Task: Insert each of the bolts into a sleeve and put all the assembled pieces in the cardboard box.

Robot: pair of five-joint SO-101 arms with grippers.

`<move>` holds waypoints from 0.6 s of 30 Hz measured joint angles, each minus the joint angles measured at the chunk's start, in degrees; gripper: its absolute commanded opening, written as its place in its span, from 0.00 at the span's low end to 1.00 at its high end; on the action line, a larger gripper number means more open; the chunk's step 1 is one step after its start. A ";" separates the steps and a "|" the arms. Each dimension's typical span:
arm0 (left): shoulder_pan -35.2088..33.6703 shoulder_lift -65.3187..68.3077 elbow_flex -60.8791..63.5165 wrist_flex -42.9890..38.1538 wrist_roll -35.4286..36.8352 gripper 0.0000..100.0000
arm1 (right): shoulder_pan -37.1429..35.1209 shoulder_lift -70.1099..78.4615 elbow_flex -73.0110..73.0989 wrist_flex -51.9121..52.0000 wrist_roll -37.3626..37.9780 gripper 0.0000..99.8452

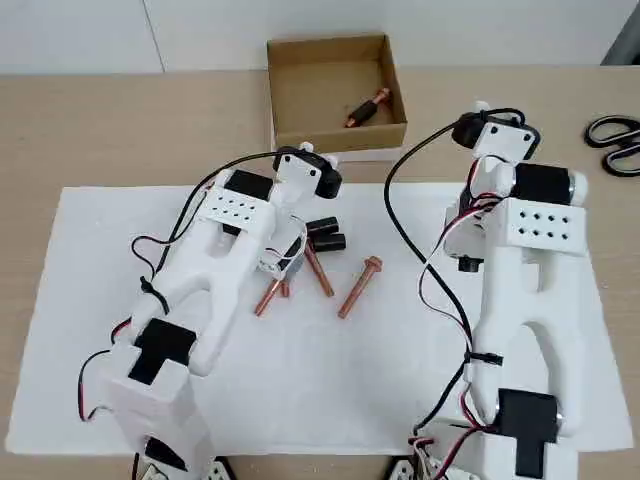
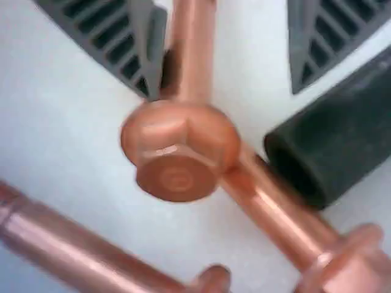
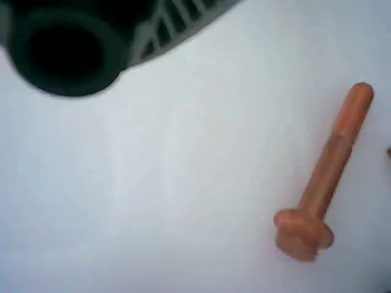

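Note:
My left gripper point(image 1: 285, 262) is low over a cluster of copper bolts on the white mat point(image 1: 120, 330). It is open, its grey fingers point(image 2: 116, 36) astride one bolt point(image 2: 178, 149) that touches one finger. A second bolt point(image 2: 275, 213) crosses under it, beside a black sleeve point(image 2: 330, 152). My right gripper point(image 1: 465, 262) sits right of centre, shut on a black sleeve point(image 3: 61, 55). A lone bolt point(image 1: 358, 287) point(image 3: 327, 177) lies between the arms. The cardboard box point(image 1: 290, 60) at the back holds one assembled piece point(image 1: 368, 108).
Two black sleeves point(image 1: 325, 233) lie side by side just beyond the bolt cluster. Scissors point(image 1: 615, 140) rest on the bare table at the far right. The mat has open room in front of the bolts and at its left end.

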 measured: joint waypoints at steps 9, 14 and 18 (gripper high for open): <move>0.35 0.35 0.00 -1.14 0.00 0.13 | 0.00 0.00 0.00 0.00 0.00 0.00; 0.44 0.35 0.00 -1.49 0.00 0.13 | 0.00 0.00 0.00 0.00 0.00 0.00; 0.70 2.55 -0.35 -1.49 0.09 0.09 | 0.00 0.00 0.00 0.00 0.00 0.00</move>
